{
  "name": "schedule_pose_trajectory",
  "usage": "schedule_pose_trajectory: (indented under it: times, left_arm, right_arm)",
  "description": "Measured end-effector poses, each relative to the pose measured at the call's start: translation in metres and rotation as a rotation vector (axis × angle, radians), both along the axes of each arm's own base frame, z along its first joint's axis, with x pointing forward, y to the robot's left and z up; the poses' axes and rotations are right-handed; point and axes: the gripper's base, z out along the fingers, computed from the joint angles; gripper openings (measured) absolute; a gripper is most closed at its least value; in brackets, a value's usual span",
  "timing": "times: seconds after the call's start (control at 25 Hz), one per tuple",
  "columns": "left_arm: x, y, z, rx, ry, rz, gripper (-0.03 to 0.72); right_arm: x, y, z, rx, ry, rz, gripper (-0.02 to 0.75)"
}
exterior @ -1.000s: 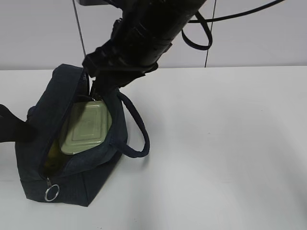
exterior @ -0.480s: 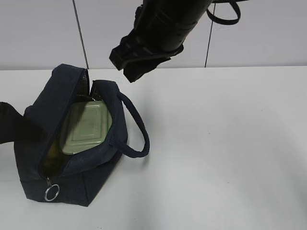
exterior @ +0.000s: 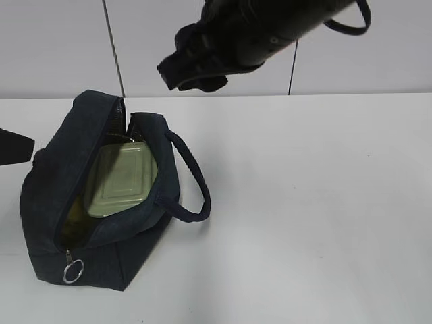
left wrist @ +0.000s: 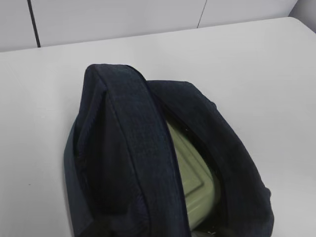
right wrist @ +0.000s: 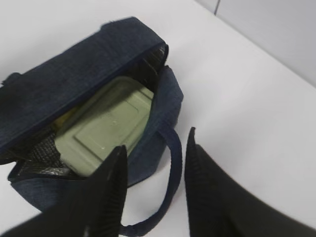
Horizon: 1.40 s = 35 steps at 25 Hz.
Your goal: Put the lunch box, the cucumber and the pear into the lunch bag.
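The dark navy lunch bag [exterior: 101, 196] stands open at the table's left, its handle strap [exterior: 192, 182] looping right and its ring pull [exterior: 73, 271] at the front. The lunch box [exterior: 121, 179] lies inside with its sage-green lid up; it also shows in the left wrist view [left wrist: 192, 173] and the right wrist view [right wrist: 106, 126]. A yellowish sliver [right wrist: 66, 118] shows beside it; I cannot tell what it is. The cucumber is hidden. My right gripper [right wrist: 155, 140] is open and empty, high above the bag [exterior: 177, 71]. Only a black tip of my left gripper [exterior: 13, 146] shows at the left edge.
The white table [exterior: 310, 202] stretches to the right of the bag. A pale wall [exterior: 54, 47] with dark vertical seams rises behind the table's far edge.
My right gripper has lifted out of the bag's mouth, up and to the right. My left arm has lifted, off the bag's side. The bag and lunch box have stayed put.
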Motion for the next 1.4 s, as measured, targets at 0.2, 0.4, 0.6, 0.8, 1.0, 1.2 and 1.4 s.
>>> schedule_pose_trajectory:
  times: [0.2,0.4,0.6,0.8,1.0,1.2,1.4]
  left_arm:
    - [-0.005,0.001,0.004,0.016,-0.026,-0.004,0.383]
    - [-0.005,0.001,0.003,0.019,-0.017,-0.01,0.383]
    - [-0.006,0.001,0.002,0.02,-0.014,-0.012,0.383]
    - [-0.006,0.001,0.002,0.02,-0.007,-0.017,0.383]
    - [-0.007,0.001,0.001,0.031,0.0,-0.025,0.383]
    - [-0.019,0.005,0.0,0.062,-0.057,-0.008,0.383]
    - [-0.049,0.012,-0.017,0.06,-0.168,0.063,0.383]
  right_arm:
    - [-0.042,-0.02,-0.04,0.134,-0.075,0.018,0.287]
    - [-0.062,-0.037,-0.081,0.175,-0.096,0.002,0.285]
    - [-0.061,-0.036,-0.077,0.227,-0.136,-0.008,0.284]
    - [-0.06,-0.036,-0.074,0.255,-0.166,-0.011,0.284]
    - [-0.06,-0.035,-0.08,0.214,-0.156,0.009,0.295]
    - [-0.075,-0.022,-0.098,0.231,-0.23,0.117,0.3]
    - [-0.088,-0.006,-0.127,0.283,-0.191,0.195,0.303]
